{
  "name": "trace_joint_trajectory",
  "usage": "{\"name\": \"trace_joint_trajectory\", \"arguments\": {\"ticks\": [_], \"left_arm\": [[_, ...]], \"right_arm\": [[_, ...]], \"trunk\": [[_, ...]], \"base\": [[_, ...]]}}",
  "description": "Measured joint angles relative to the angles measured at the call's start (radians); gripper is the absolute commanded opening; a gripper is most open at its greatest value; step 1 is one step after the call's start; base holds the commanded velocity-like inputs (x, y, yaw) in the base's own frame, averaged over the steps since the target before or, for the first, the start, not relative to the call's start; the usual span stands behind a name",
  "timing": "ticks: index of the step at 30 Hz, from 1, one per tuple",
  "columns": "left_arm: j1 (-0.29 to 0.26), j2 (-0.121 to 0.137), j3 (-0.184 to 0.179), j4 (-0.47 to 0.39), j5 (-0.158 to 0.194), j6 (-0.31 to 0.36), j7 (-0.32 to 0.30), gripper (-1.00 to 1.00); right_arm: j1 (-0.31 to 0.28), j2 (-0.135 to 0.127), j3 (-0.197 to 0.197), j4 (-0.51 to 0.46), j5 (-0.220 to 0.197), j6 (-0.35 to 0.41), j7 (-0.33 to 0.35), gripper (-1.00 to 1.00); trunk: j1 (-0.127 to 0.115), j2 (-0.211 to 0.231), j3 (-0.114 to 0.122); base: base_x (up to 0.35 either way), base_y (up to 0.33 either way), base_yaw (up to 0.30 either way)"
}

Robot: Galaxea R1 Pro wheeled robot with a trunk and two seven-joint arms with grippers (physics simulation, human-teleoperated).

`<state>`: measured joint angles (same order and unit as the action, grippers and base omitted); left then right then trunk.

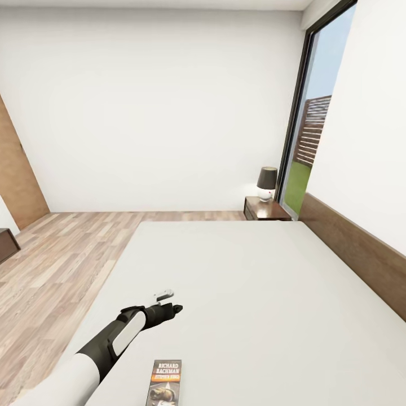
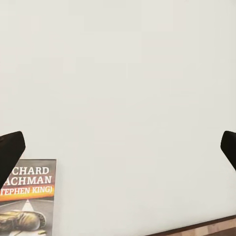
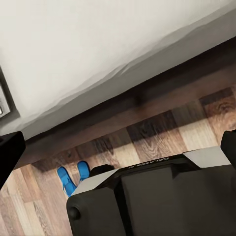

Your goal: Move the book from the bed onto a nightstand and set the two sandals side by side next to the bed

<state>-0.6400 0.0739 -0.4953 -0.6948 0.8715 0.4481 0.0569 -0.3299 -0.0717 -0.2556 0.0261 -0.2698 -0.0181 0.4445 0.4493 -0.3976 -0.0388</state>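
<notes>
The book lies flat on the bed, near the mattress's near edge. My left gripper hovers open over the mattress just beyond the book, holding nothing. In the left wrist view the book shows beside one dark fingertip, and the left gripper is spread wide. My right gripper is open and empty, hanging low beside the bed frame. Two blue sandals lie close together on the wood floor, partly hidden by my dark base. A nightstand stands at the bed's far corner.
A lamp sits on the nightstand, next to a tall window. The brown headboard runs along the bed's right side. Wood-plank floor spreads left of the bed, with a brown door and a dark cabinet corner.
</notes>
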Motion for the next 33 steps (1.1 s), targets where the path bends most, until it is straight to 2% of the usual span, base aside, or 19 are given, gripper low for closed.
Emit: {"name": "trace_joint_trajectory", "arguments": {"ticks": [20,25,26,28,30,33], "left_arm": [[0.000,-0.001,-0.001,0.001,0.000,-0.001,0.000,1.00],[0.000,-0.001,0.008,0.001,-0.005,-0.001,0.020,1.00],[0.000,-0.001,0.010,-0.001,-0.006,-0.002,0.039,1.00],[-0.006,-0.003,0.013,-0.004,-0.007,-0.009,0.118,1.00],[-0.011,-0.021,0.014,-0.006,-0.007,-0.023,0.207,1.00],[-0.020,-0.040,0.015,-0.010,-0.007,-0.028,0.256,1.00]], "right_arm": [[0.000,0.000,0.000,0.000,0.000,0.000,0.000,1.00],[0.000,0.000,0.000,0.000,0.000,0.000,0.000,1.00],[0.000,0.000,0.001,0.000,0.000,0.000,0.000,1.00],[0.000,0.000,0.001,0.000,0.000,0.000,0.000,1.00],[0.000,0.000,0.001,0.000,0.000,0.000,0.001,1.00],[0.000,0.000,0.001,0.000,0.000,0.000,0.001,1.00]], "trunk": [[0.000,0.000,0.000],[0.000,0.000,0.000],[0.000,0.000,0.000],[0.000,0.000,0.000],[0.000,0.000,0.000],[0.000,0.000,0.000]], "base": [[0.000,0.000,0.000],[0.000,0.000,0.000],[0.000,0.000,0.000],[0.000,0.000,0.000],[0.000,0.000,0.000],[0.000,0.000,0.000]]}}
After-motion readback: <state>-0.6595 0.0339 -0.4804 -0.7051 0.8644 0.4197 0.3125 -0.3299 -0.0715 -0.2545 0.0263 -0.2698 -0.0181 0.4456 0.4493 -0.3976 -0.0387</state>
